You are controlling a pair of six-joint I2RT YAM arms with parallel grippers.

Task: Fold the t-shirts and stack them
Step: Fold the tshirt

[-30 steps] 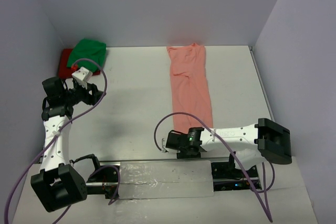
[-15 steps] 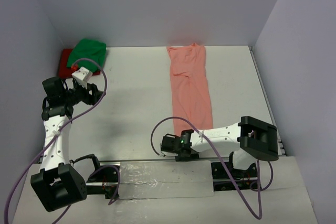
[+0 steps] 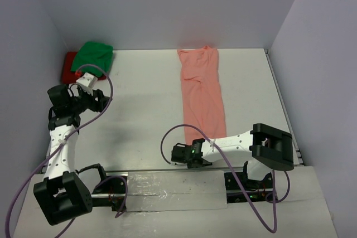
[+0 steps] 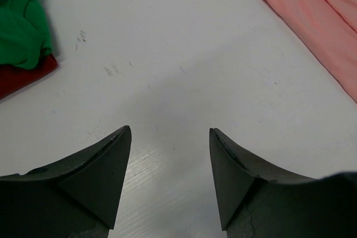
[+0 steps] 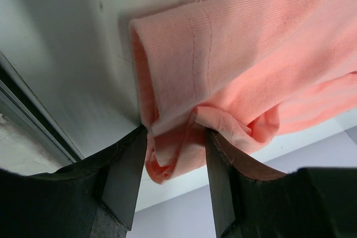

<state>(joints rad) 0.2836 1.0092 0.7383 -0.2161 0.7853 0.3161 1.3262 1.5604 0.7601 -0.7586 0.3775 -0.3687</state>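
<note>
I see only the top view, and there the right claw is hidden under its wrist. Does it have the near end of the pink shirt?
Observer: Yes. In the right wrist view, a bunched fold of the pink shirt sits in the right claw, touching both fingers.
Operator: Does the left claw hold anything?
Observer: No. Its wrist view shows the left claw open over bare table, with nothing in it.

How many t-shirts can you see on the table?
3. The salmon-pink shirt lies in a long strip right of centre, its near end in the right gripper. The green shirt sits bunched in the far left corner on the red shirt. More could hide underneath.
</note>
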